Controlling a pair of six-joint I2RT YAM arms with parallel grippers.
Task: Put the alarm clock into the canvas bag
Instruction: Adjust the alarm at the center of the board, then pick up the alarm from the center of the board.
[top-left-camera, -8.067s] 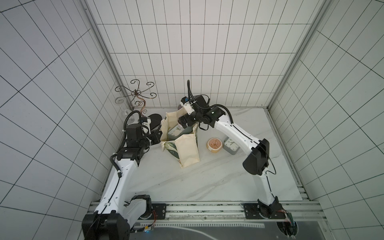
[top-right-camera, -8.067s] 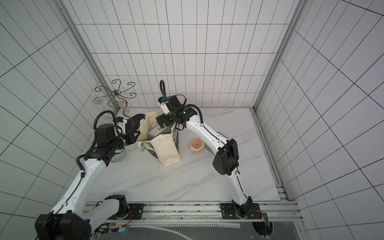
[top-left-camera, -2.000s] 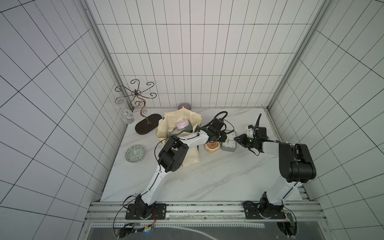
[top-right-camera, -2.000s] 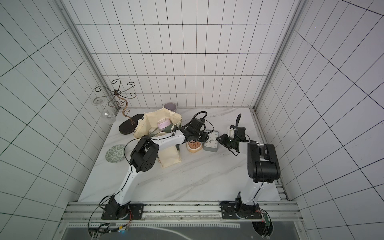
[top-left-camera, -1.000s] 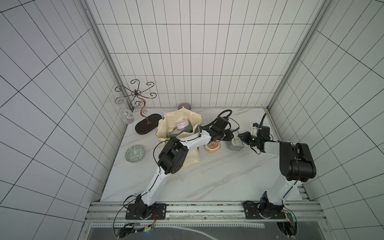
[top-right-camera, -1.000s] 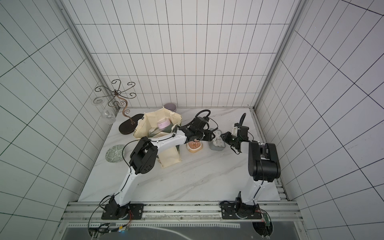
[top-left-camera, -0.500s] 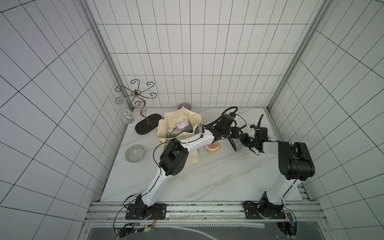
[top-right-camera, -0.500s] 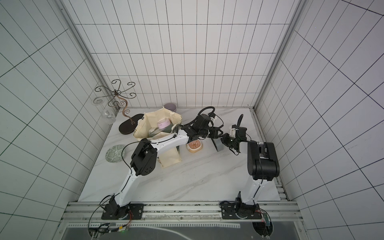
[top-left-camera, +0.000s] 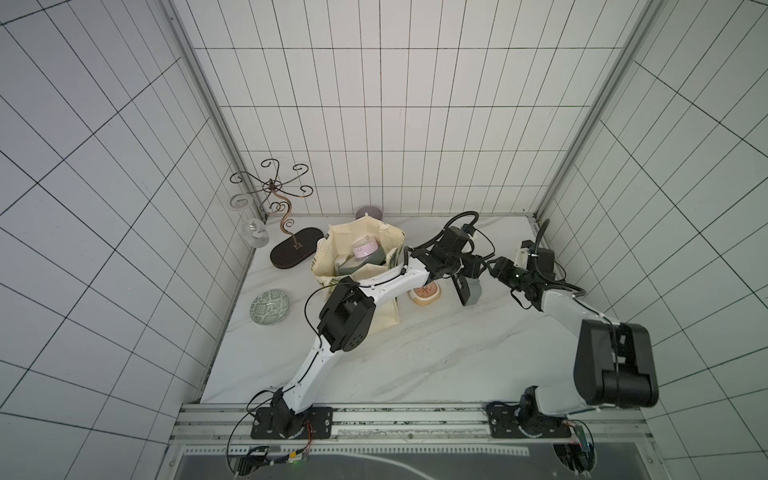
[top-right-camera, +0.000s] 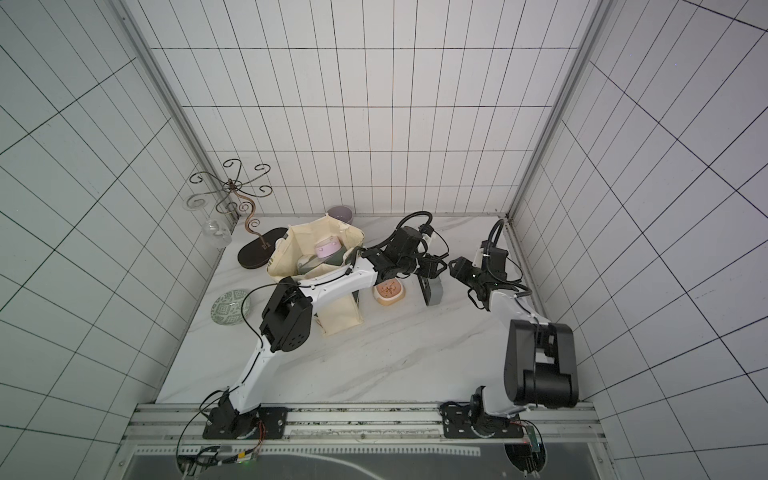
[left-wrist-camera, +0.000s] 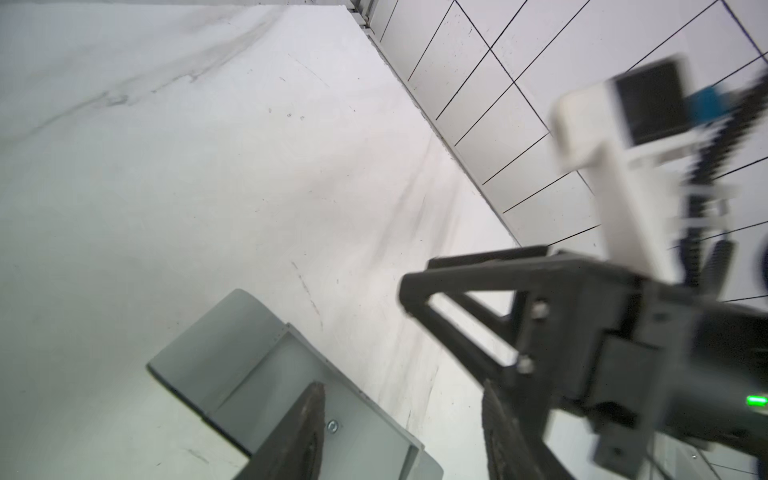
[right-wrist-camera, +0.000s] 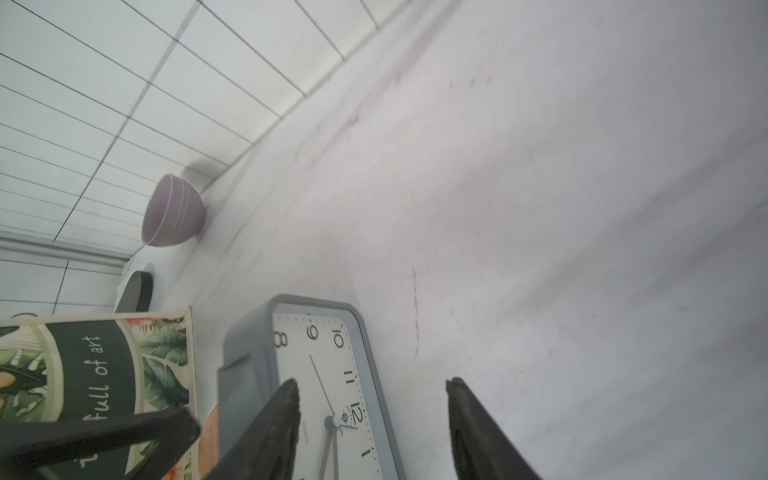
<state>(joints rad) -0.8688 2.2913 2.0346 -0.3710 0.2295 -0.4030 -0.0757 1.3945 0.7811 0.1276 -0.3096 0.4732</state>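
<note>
My left gripper (left-wrist-camera: 401, 386) hangs with its jaws apart just above the grey rectangular alarm clock (left-wrist-camera: 257, 374); one dark finger (left-wrist-camera: 303, 428) crosses in front of the clock's plain grey back, the other stands clear of it over bare desk; nothing is clamped. My right gripper (right-wrist-camera: 374, 380) faces the clock from the opposite side, jaws likewise spread; one finger (right-wrist-camera: 274, 424) overlaps the cream dial with its black numerals, the other is off the clock; whether that finger touches the dial I cannot tell.

In both top views the alarm clock (top-left-camera: 476, 293) (top-right-camera: 437, 293) stands on edge, tilted, on the white marble desk (top-left-camera: 415, 353), between my two grippers and outside the cream canvas bag (top-left-camera: 384, 320) printed with green leaves; a small orange-and-cream dish (top-left-camera: 424, 292) sits between clock and bag. The bag stands open, with a pink-capped bottle (top-left-camera: 365, 249) among the things inside; my left arm reaches across its front. A lilac ribbed bowl (right-wrist-camera: 172, 212) sits by the back wall.
</note>
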